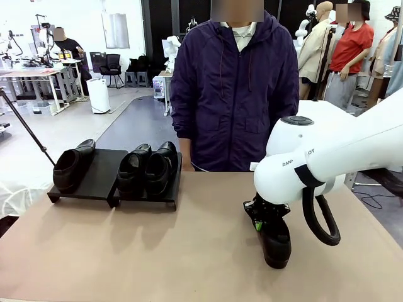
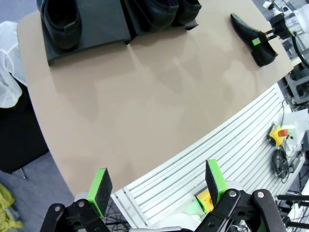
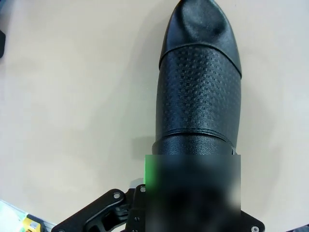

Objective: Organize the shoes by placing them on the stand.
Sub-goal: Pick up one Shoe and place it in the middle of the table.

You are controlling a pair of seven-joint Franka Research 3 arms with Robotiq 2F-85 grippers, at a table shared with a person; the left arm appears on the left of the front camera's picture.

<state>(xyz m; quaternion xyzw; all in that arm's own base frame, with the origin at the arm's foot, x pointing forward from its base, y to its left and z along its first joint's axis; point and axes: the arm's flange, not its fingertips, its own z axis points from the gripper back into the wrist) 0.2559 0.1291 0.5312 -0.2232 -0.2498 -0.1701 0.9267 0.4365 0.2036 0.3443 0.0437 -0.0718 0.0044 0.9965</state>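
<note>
One shoe (image 1: 276, 242) lengthwise toward the robot, seemingly heel-first, right claw (image 1: 259, 217) clamped on it.

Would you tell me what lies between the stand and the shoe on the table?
Only bare tabletop, seen in the front view, between the stand and the shoe.

We see three shoes (image 1: 151, 167) on the stand (image 1: 101, 179) far left; a fourth shoe (image 1: 275, 242) lies near right.
</note>
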